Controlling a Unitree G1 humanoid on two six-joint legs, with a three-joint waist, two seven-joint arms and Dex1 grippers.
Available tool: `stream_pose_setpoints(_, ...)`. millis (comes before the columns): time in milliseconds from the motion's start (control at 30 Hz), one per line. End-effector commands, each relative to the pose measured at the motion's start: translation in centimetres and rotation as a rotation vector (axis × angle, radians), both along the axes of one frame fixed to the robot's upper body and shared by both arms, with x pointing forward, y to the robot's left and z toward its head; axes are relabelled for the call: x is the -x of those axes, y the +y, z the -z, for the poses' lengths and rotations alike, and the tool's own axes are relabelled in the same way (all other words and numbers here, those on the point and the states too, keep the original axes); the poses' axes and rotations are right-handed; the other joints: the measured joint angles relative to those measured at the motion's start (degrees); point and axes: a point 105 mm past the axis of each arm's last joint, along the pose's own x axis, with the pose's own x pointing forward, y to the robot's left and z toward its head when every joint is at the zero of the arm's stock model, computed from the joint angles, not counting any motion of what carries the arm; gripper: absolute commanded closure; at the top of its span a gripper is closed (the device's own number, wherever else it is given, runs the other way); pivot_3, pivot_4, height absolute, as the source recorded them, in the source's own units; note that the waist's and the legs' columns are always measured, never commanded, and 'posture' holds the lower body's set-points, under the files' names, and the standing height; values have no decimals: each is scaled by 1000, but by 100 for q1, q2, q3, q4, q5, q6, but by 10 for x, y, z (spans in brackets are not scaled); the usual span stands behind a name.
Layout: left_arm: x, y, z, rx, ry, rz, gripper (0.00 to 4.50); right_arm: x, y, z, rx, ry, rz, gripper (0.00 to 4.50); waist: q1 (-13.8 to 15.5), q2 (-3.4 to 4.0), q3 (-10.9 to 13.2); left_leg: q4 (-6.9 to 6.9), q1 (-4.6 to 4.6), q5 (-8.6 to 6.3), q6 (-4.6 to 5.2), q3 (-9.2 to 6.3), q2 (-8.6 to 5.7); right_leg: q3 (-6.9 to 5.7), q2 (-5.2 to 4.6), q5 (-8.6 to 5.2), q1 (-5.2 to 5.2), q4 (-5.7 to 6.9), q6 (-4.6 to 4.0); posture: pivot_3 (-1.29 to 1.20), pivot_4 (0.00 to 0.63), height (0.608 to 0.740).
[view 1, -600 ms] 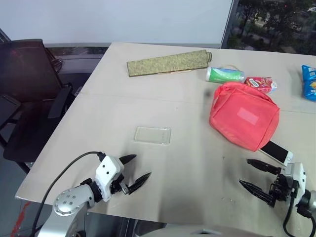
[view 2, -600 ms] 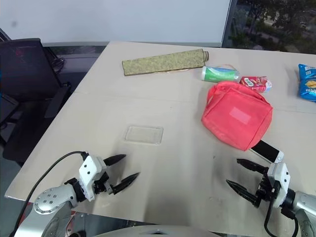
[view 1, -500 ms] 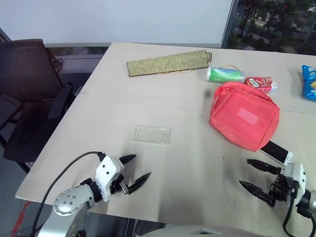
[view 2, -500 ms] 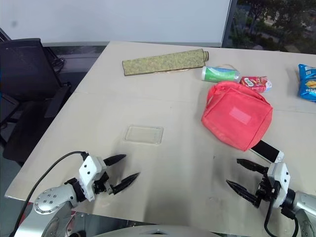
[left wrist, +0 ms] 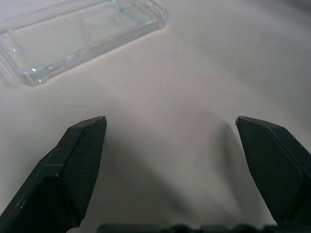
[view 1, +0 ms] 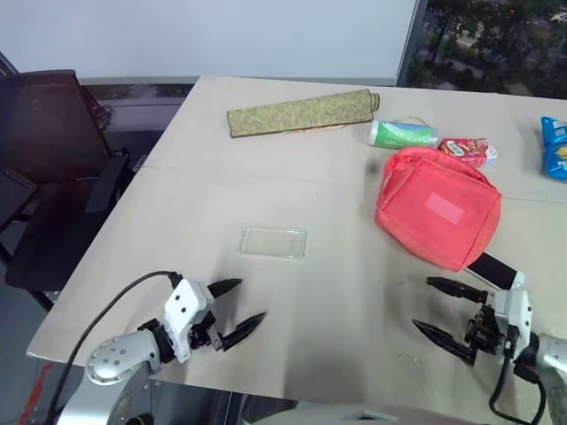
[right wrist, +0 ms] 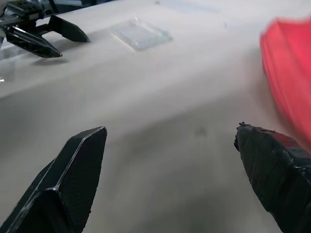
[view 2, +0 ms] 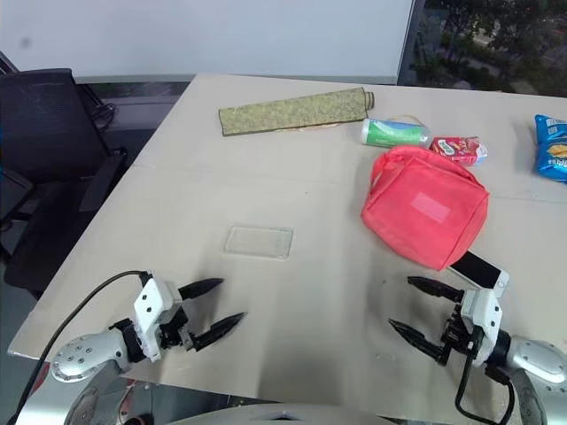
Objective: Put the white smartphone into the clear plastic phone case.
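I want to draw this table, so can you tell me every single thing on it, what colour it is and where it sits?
clear plastic phone case: 1, see-through, middle of table, nearer the left gripper
white smartphone: 1, white, partly under the red pouch's near edge
red pouch: 1, red, right side
rolled mat: 1, olive green, far side
green packet: 1, green, beside the mat
red snack packet: 1, red, behind the pouch
blue bag: 1, blue, far right edge
chair: 1, black, left of table
left gripper: 1, black fingers, open
right gripper: 1, black fingers, open

Red pouch (view 1: 437,216), green roll (view 1: 301,112), snack packs (view 1: 467,150), chair (view 1: 49,168).
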Motion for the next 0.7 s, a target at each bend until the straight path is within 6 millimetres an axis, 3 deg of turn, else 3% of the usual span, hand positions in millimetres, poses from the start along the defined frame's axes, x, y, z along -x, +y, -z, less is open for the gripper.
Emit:
stream_pose_setpoints(33, -3, 1, -13, 28, -44, 26, 36, -15, 15, -29, 15, -200, 14, 0, 0, 0, 0, 1, 0, 0, 0, 0, 0, 0, 0, 0, 0, 1, 0, 0, 150, 740)
stream_pose_setpoints(167, -6, -3, -23, 46, -75, 58, 36, -36, 20, -33, 72, -286, 82, 0, 4, -3, -2, 4, 0, 0, -1, 1, -1, -1, 2, 3, 0, 1, 1, 0, 150, 740)
stream_pose_setpoints(333, -9, -17, -51, 74, -140, 167, 36, -85, 11, -6, 380, -280, 257, 0, 1, -10, -6, 4, 1, 1, -2, 3, -2, -1, 5, 5, 0, 2, -3, 0, 150, 740)
stream_pose_setpoints(533, -6, -22, -71, 55, -184, 241, 36, -117, -5, -10, 492, -342, 458, 0, -15, -8, -7, 3, 5, 4, -5, 6, 0, 6, 13, 10, -1, 5, -11, 0, 150, 740)
stream_pose_setpoints(667, -6, -23, -74, 45, -197, 249, 0, -127, -20, -20, 514, -380, 584, 1575, -1, -8, -6, 3, 5, 4, -5, 8, 0, 9, 15, 11, -1, 6, -13, 0, 150, 740)
stream_pose_setpoints(700, -6, -23, -75, 47, -199, 249, 0, -128, -21, -20, 521, -386, 592, 2199, 1, -8, -6, 4, 5, 4, -5, 7, 0, 8, 15, 11, -1, 5, -13, 0, 150, 740)
